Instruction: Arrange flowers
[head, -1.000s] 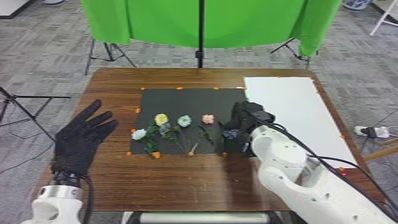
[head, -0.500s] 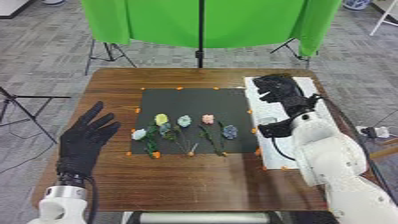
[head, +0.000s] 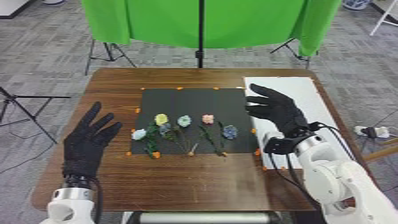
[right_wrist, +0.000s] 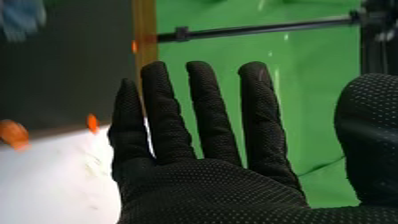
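Flowers (head: 185, 120) lie side by side on the black mat (head: 191, 100), head view. From them, my left hand (head: 83, 146) is open at nine o'clock, my right hand (head: 282, 112) open at two. Right wrist view: fingers (right_wrist: 211, 110) straight.

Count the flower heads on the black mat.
6: leftmost white, yellow above and right, grey-blue just below yellow, pale green central, pink to its right, rightmost blue. Others may be hidden.

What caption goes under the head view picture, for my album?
Flowers lie on a black mat between two black-gloved hands.
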